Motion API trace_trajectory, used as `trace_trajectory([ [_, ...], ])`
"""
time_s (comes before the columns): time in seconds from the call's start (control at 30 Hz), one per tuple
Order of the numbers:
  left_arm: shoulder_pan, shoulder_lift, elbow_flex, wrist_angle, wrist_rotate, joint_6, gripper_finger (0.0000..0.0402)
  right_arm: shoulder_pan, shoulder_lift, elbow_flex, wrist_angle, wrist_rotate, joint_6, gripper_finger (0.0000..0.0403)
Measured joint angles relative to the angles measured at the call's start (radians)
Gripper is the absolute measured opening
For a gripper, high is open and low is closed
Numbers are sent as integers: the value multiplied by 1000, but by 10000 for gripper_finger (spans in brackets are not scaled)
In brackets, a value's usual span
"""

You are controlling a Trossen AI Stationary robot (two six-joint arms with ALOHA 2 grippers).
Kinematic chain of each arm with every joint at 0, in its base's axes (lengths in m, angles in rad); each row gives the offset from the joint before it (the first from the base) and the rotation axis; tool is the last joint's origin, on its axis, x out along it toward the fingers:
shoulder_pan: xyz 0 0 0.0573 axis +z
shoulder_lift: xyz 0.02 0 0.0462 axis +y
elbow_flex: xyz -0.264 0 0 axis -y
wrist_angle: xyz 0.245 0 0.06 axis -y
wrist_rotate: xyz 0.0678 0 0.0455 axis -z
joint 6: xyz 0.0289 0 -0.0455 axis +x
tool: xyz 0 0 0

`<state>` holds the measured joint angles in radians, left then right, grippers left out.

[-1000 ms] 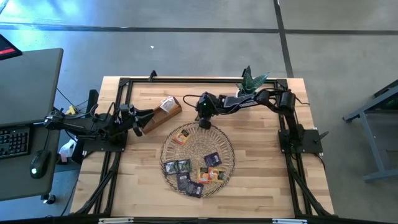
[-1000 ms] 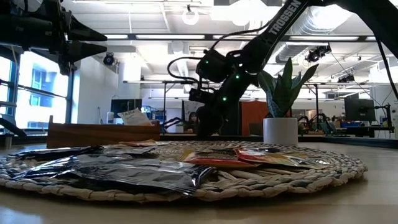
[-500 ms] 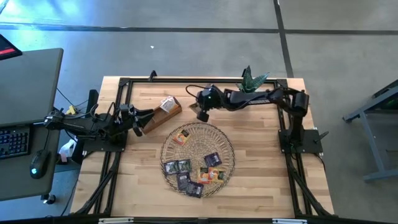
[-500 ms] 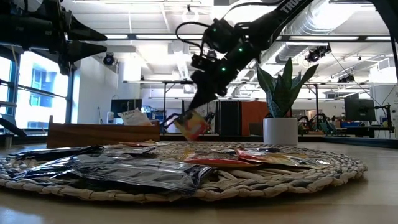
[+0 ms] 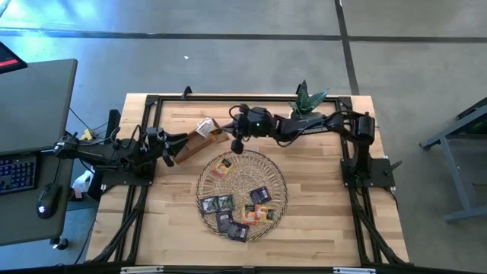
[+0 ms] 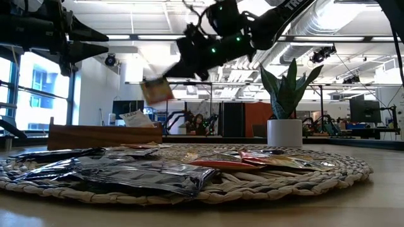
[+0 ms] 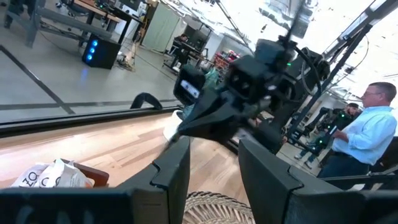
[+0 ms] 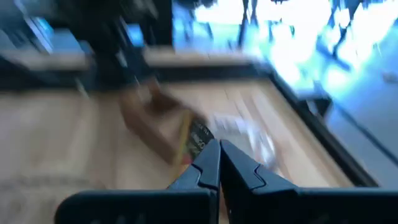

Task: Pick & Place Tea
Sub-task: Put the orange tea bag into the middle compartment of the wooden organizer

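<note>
A round wicker tray (image 5: pixel 242 161) lies mid-table with several tea sachets (image 5: pixel 242 213) flat on it, white-and-orange and dark ones (image 6: pixel 132 173). Beyond its far left rim stands a brown wooden box (image 5: pixel 199 138) with one sachet in it. My right gripper (image 6: pixel 178 70) reaches in from the table's right, high above the tray's far edge and close to the box, shut on an orange-and-white sachet (image 6: pixel 156 90). My left gripper (image 5: pixel 173 146) stays level at the box's left end, open, with nothing between its fingers (image 7: pixel 180 165). My right gripper pinches the sachet's upper edge (image 8: pixel 200 144) between its two fingertips. The fingers come from the table's right, almost level and slanting a little down. The sachet hangs tilted below and ahead of the fingertips, clear of the tray and the box.
A potted plant (image 5: pixel 308 99) in a white pot (image 6: pixel 284 132) stands at the far right of the table. Black frame rails (image 5: pixel 228 97) run along the table's edges. A person (image 7: pixel 367 134) stands in the room beyond the table.
My right gripper has risen from the tray's far edge, taking the orange-and-white sachet clear of the tray. It has gone toward the table's left, nearing the wooden box, and has tipped from pointing steeply down to almost level.
</note>
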<state>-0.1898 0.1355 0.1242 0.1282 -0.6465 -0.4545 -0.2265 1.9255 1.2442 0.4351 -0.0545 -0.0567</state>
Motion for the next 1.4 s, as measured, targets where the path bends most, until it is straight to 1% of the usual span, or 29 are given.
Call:
trace_trajectory([
  [0.1,0,0,0,9,0,0,135,22,9,0,134,-13,24,0],
  [0.17,0,0,0,24,7,0,135,34,10,0,175,-15,32,0],
  [0.27,0,-1,0,88,38,19,135,50,12,0,182,4,33,0],
  [0.33,0,-1,0,135,71,56,135,57,12,0,193,24,34,0],
  [0.47,0,-1,0,246,139,134,135,58,12,0,218,28,60,0],
  [0.57,0,-1,0,325,163,195,135,57,13,4,232,29,68,0],
  [0.67,0,-1,0,385,166,255,135,57,17,40,228,29,74,0],
  [0.77,0,-1,0,410,166,288,135,57,46,122,207,17,54,0],
  [0.9,0,-1,0,418,166,293,135,50,142,315,20,5,39,0],
  [0.97,0,-1,0,427,166,293,135,48,209,394,-29,7,35,0],
  [1.07,0,-1,0,424,170,293,135,45,307,477,-60,23,32,0],
  [1.27,0,-1,0,421,217,293,135,19,473,606,-48,31,76,0],
  [1.33,0,0,0,419,233,291,135,7,521,635,-65,54,75,0],
  [1.4,0,0,0,417,247,287,135,-4,543,659,-73,56,75,0],
])
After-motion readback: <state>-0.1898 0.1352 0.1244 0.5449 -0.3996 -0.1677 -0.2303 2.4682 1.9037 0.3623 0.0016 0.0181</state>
